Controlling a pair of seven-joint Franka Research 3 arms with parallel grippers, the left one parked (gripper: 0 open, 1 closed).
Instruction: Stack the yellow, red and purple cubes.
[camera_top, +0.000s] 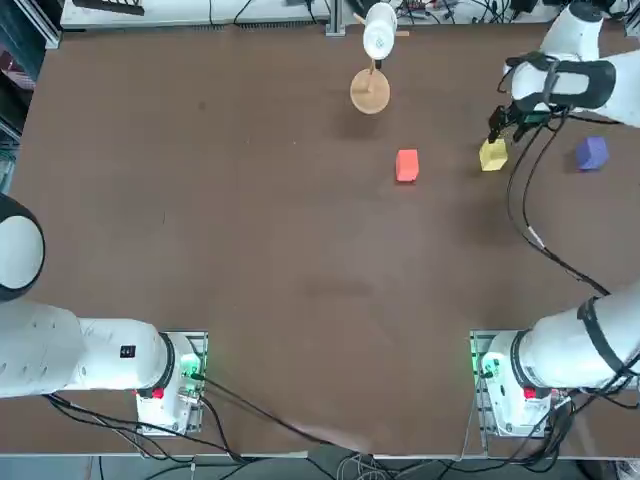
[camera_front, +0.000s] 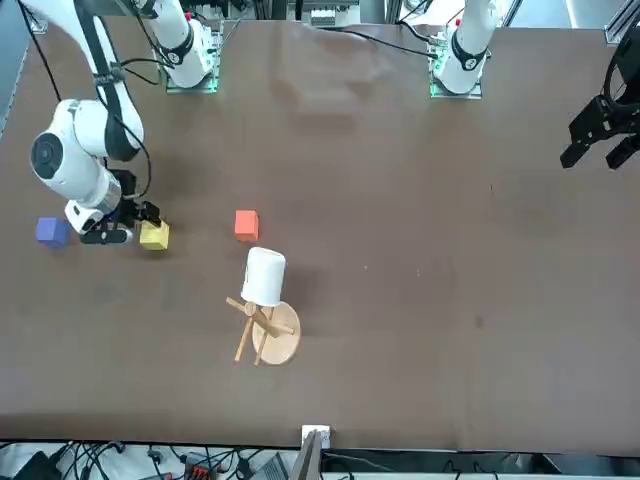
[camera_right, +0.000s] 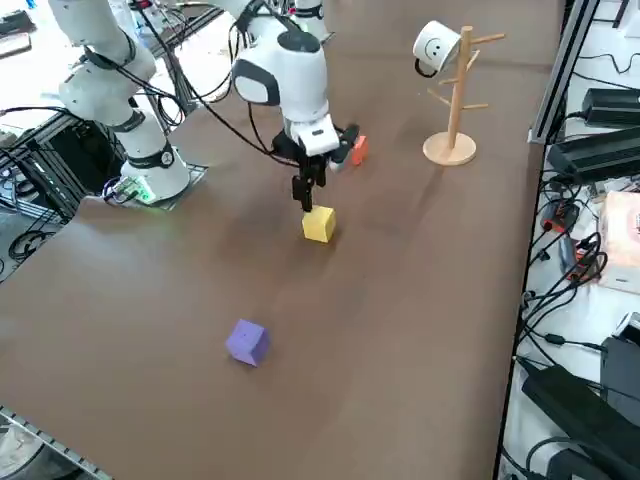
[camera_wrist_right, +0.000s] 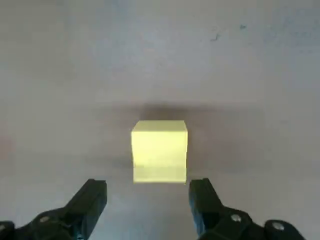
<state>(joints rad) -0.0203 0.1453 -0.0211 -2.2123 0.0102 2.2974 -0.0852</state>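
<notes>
We see the brown table (camera_top: 300, 250) most fully from overhead, though the right arm (camera_top: 575, 45) covers part of it. The wooden stand (camera_right: 455, 100) has its post and pegs plain in the right side view; overhead, the white mug (camera_right: 437, 45) at its top covers part of them. That side view also shows the mug's handle, which we cannot make out from overhead.

Our right gripper (camera_wrist_right: 148, 186) hangs over the table near the yellow cube (camera_wrist_right: 159, 155). In the wrist view we see its two fingers (camera_wrist_right: 90, 205) wide apart, holding nothing, with the yellow cube just past their tips; the exact gap is hard to judge.

All three cubes rest apart on the table. From overhead, yellow sits between the red cube (camera_top: 407, 165) and the purple cube (camera_top: 591, 153). The gripper partly hides red in the right side view, while the front view shows it plainly.
</notes>
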